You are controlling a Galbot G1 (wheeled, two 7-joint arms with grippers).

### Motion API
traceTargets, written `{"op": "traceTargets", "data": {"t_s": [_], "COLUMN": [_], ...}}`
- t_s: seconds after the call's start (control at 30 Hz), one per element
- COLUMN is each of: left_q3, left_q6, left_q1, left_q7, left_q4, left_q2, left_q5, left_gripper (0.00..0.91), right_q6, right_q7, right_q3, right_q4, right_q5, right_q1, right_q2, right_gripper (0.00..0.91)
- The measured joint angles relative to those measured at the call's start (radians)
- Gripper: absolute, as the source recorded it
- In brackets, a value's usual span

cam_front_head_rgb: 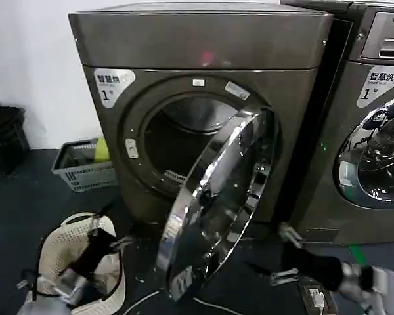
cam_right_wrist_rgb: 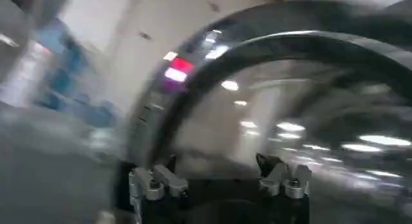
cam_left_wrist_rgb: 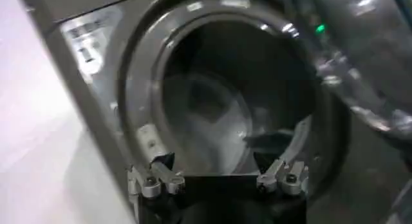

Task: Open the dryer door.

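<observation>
- We see a dark floor [cam_front_head_rgb: 26,197] running up to a white wall [cam_front_head_rgb: 26,52], with two front-loading machines side by side: the dryer [cam_front_head_rgb: 203,39] in the middle and a second machine [cam_front_head_rgb: 374,131] at its right.
- The dryer door [cam_front_head_rgb: 217,203] stands swung wide open, hinged on the dryer's right side, its chrome rim edge-on to us and tilted out over the floor; the drum opening [cam_front_head_rgb: 177,144] lies bare.
- Open floor lies left of the door's free edge; to the right, the door sits near the second machine's front.
- We count two baskets: a grey one [cam_front_head_rgb: 82,167] against the wall left of the dryer, and a white one [cam_front_head_rgb: 72,252] on the floor nearer us.
- The left gripper [cam_front_head_rgb: 105,233] hangs low over the white basket, jaws spread apart and holding nothing; its wrist view faces the drum.
- The right gripper [cam_front_head_rgb: 285,252] sits low right of the door, jaws parted, nothing held.
</observation>
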Motion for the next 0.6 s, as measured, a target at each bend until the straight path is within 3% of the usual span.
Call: {"op": "traceTargets", "data": {"t_s": [0.2,0.43,0.5,0.6], "left_q3": [0.07,0.2,0.237,0.295], "left_q6": [0.001,-0.031,-0.036,-0.04], "left_q1": [-0.073,-0.135,-0.147,-0.17], "left_q7": [0.01,0.036,0.039,0.042], "left_q4": [0.044,0.08,0.087,0.095], "left_q2": [0.041,0.106,0.119,0.135], "left_q5": [-0.023,-0.016,-0.011,-0.013], "left_gripper": [0.907,0.907,0.907,0.907], "right_q6": [0.069,0.19,0.197,0.158], "right_q7": [0.052,0.28,0.371,0.574], "right_q3": [0.257,0.552,0.634,0.747], "right_q4": [0.08,0.153,0.167,0.185], "right_q5": [-0.028,-0.159,-0.201,-0.328], "right_q1": [-0.25,-0.516,-0.586,-0.674], "right_q2": [0.01,0.094,0.125,0.178], "right_gripper": [0.907,0.907,0.907,0.907]}}
